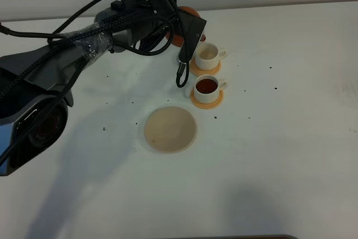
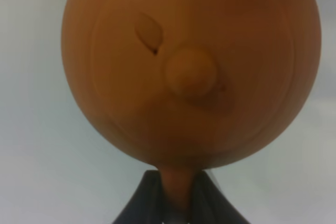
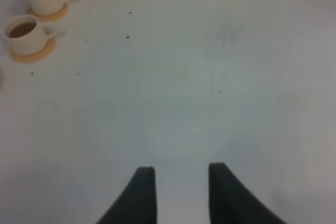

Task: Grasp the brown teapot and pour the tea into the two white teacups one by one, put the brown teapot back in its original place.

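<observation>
The brown teapot [image 2: 189, 66] fills the left wrist view, lid knob facing the camera. My left gripper [image 2: 178, 183] is shut on its handle. In the high view the pot [image 1: 188, 12] is held up behind the far white teacup [image 1: 208, 54], mostly hidden by the arm. That cup's inside looks pale. The near teacup [image 1: 207, 87] holds dark tea. The tan saucer [image 1: 170, 129] lies bare in front of them. My right gripper [image 3: 181, 174] hangs open over bare table, off to the side of the cups [image 3: 23, 32], and is out of the high view.
Each cup stands on a small orange coaster [image 1: 207, 100]. Dark specks [image 1: 104, 129] dot the white table. The left arm's cables [image 1: 182, 74] hang down beside the cups. The table's far edge [image 1: 279, 3] meets a pale wall.
</observation>
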Tool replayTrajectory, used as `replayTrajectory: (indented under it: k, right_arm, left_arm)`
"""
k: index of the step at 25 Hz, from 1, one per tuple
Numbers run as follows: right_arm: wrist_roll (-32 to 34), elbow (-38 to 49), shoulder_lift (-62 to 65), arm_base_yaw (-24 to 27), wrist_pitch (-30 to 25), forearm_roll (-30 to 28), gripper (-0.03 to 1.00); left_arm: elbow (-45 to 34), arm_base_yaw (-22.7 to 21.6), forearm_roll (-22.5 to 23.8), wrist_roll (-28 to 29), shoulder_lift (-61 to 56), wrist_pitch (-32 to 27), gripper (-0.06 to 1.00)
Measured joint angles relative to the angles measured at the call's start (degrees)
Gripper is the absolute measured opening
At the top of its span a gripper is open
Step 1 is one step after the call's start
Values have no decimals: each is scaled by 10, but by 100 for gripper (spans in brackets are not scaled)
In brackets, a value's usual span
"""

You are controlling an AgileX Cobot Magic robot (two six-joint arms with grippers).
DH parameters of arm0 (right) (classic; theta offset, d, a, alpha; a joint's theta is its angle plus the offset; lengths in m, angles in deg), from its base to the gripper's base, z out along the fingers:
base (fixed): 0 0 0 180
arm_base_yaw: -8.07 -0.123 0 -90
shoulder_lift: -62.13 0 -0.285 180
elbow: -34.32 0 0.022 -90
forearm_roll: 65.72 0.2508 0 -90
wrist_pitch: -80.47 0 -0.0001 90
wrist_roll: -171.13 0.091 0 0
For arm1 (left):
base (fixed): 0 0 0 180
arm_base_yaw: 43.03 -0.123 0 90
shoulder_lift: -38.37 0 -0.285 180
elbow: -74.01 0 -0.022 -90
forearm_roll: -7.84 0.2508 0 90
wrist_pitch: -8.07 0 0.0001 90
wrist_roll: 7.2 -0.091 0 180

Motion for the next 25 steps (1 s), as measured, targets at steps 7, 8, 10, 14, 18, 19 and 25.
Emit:
replayTrajectory:
  k: [7, 8, 10, 14, 18, 19, 25]
  right_arm:
    - [0, 0, 0, 0, 0, 0, 24]
    - [0, 0, 0, 0, 0, 0, 24]
    - [0, 0, 0, 0, 0, 0, 24]
    - [0, 0, 0, 0, 0, 0, 24]
    - [0, 0, 0, 0, 0, 0, 24]
    - [0, 0, 0, 0, 0, 0, 24]
    - [0, 0, 0, 0, 0, 0, 24]
  left_arm:
    - [0, 1, 32, -4, 2, 2, 11]
    - [0, 2, 32, -5, 2, 2, 11]
    - [0, 2, 36, -8, 2, 3, 11]
    - [0, 7, 41, -12, 2, 8, 11]
    - [0, 10, 60, -12, 2, 17, 11]
    - [0, 10, 64, -12, 2, 18, 11]
    - [0, 10, 71, -32, 2, 20, 11]
